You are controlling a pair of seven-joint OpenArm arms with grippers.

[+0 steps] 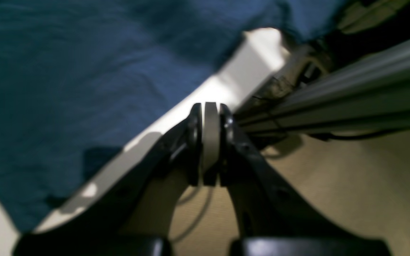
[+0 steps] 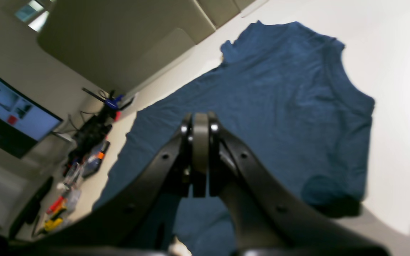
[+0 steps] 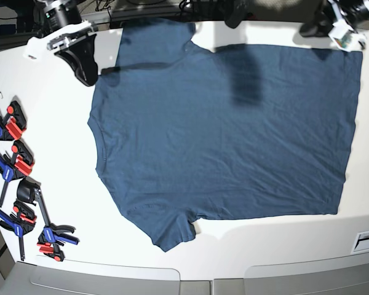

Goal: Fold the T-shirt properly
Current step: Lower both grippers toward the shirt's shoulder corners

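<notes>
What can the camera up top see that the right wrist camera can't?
Only the base view shows the whole T-shirt spread flat on the white table, with both sleeves, and a row of red-blue-black clamps along the table's edge. Only the right wrist view shows the right gripper close up, its fingers pressed shut with nothing between them, plus a lit monitor in the background. Both show the blue shirt lying on the white table.

Navy T-shirt [image 3: 227, 129] spread flat on white table [image 3: 61, 160]
Unfolded, lightly wrinkled; collar left, hem right, one sleeve near, one far.
</notes>
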